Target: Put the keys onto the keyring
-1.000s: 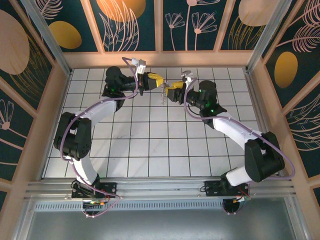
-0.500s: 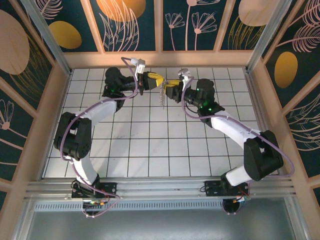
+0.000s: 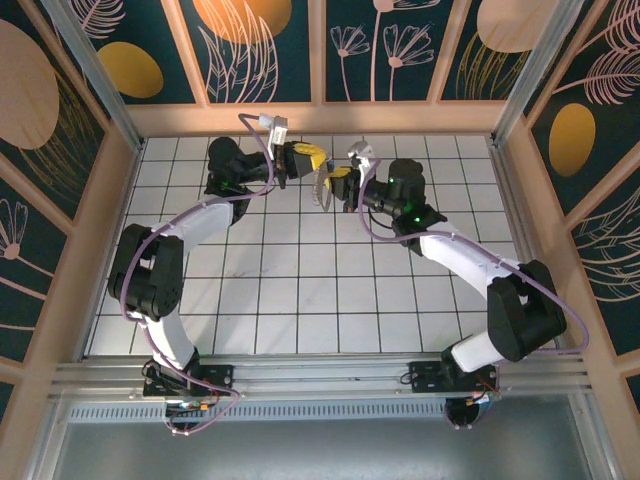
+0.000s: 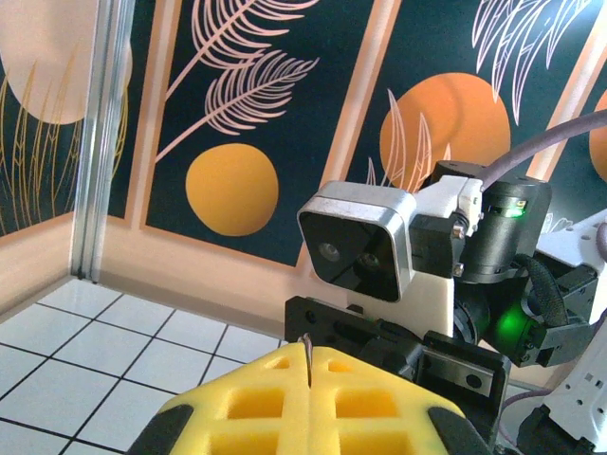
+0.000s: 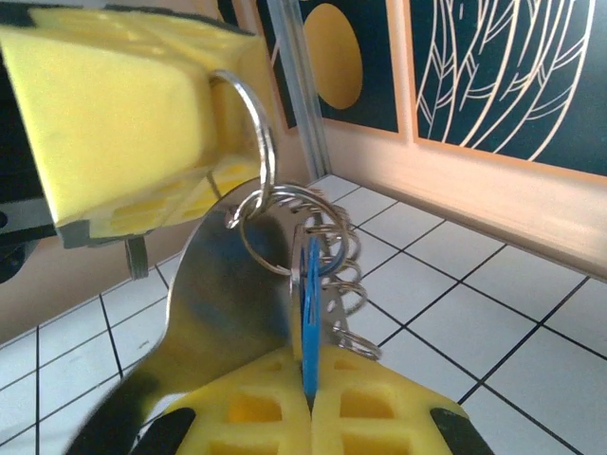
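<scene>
Facing tip to tip: left claw (image 4: 310, 374) clenched on keyring (image 5: 265, 133); right claw (image 5: 309, 406) clenched on key (image 5: 310, 284), blade upright, seemingly touching the ring just above.

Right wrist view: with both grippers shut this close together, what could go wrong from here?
The small silver key with the blue head sits edge-on in the right gripper and could twist out. The silvery keyring, pinched by the left gripper, could slip or be strained if the arms pull apart.
</scene>
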Robot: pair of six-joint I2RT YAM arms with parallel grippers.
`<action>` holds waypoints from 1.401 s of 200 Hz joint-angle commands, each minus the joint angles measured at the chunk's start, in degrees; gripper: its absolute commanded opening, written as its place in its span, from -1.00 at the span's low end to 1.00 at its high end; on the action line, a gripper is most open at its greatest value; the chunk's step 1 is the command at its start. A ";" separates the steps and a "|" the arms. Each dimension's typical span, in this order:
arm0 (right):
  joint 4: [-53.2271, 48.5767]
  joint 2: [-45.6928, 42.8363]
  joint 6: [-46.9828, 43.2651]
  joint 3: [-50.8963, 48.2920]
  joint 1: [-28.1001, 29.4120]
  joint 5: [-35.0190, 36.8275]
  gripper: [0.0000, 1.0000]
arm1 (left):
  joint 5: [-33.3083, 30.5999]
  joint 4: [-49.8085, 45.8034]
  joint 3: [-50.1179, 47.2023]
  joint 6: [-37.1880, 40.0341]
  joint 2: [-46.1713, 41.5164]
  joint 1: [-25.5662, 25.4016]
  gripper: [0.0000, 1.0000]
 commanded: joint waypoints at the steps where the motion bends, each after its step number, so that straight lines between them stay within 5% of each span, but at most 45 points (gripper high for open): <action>1: -3.45 -0.79 -2.02 2.15 0.74 -2.37 -1.00 | -0.82 5.59 0.21 -1.61 -0.71 -0.43 -1.00; 80: -6.88 -0.70 -4.16 3.93 1.02 -2.42 -1.00 | -1.00 5.60 0.74 -1.76 -0.08 -1.04 -1.00; 97: -7.31 -1.65 -4.16 3.24 0.64 -1.48 -0.47 | -1.60 5.76 0.74 -1.91 -0.11 -1.05 -1.00; 120: -6.35 -4.29 -3.06 0.09 -1.65 -1.39 -0.21 | -2.95 7.07 0.65 -3.42 0.16 -1.07 -1.00; 179: 5.95 -13.17 8.63 -9.18 -11.40 -6.78 -0.15 | -4.51 17.22 -0.27 -12.82 2.20 -1.06 -1.00; 280: 30.32 -5.80 31.48 -3.95 -11.14 -14.36 -0.03 | -7.75 27.91 -1.90 -23.31 4.02 -2.47 -1.00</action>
